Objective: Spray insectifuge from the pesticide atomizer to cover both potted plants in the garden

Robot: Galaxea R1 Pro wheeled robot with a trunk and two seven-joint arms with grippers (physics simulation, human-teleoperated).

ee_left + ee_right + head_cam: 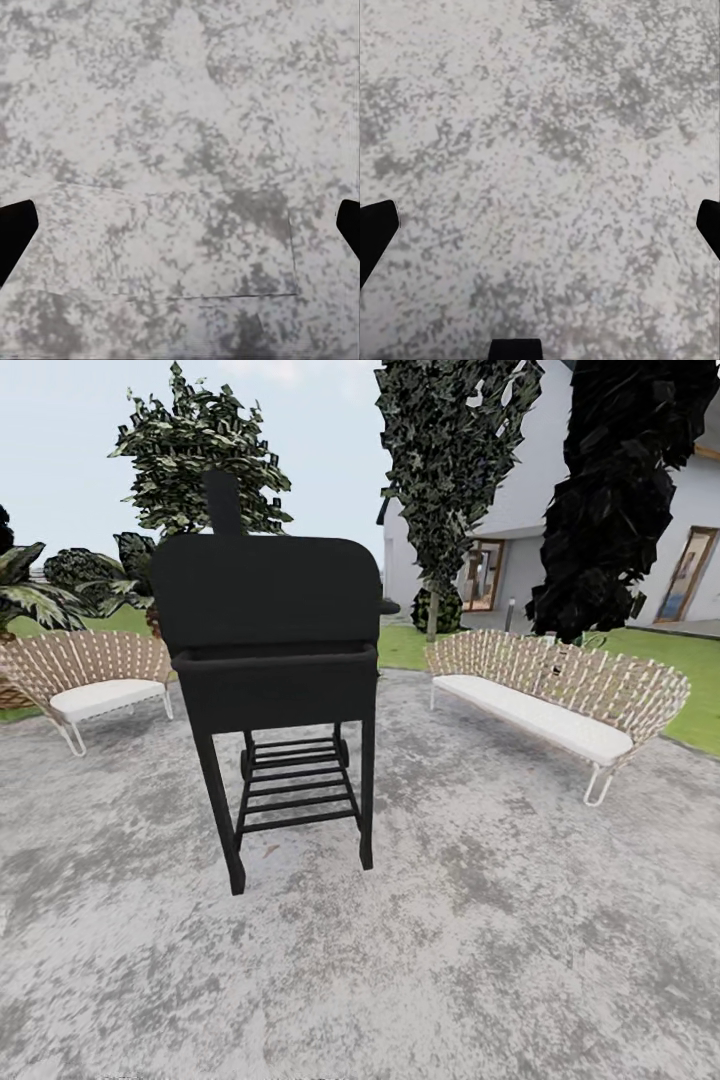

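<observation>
A black grill [270, 660] is seen straight ahead on the grey paving [500, 960], with a wicker seat [95, 675] on one side and a wicker sofa [560, 700] on the other. No bottle and no potted plants can be found from here, so which arm is nearer cannot be told. The left jaws [180, 225] and right jaws [540, 225] are spread wide over bare paving, and nothing is held.

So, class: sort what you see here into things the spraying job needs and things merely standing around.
Belongs to the job:
- left gripper, open
- right gripper, open
- garden paving, the way there

Just standing about:
- black grill
- wicker sofa
- wicker chair
- trees
- house
</observation>
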